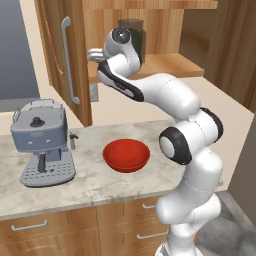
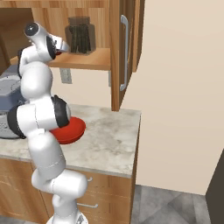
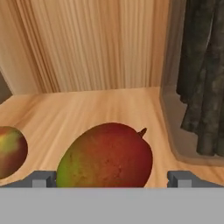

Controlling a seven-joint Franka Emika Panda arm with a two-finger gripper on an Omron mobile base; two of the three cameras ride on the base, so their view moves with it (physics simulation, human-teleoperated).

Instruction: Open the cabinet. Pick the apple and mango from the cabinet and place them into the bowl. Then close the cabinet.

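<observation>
Hand [image 3: 112, 179] spread wide, red-green mango [image 3: 106, 156] between fingertips, stem up

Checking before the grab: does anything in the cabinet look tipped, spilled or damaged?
Nothing stands out. The mango and apple lie whole on the cabinet shelf, the dark jar stands upright beside them, and the open gripper flanks the mango.

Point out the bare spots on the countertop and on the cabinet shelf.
Marble countertop: bare right of the glossy red bowl, up to the end by the wall; a narrower strip lies between bowl and grey coffee machine. Wooden shelf: bare behind the red-green mango; crowded in front, between apple and dark glass jar.
</observation>
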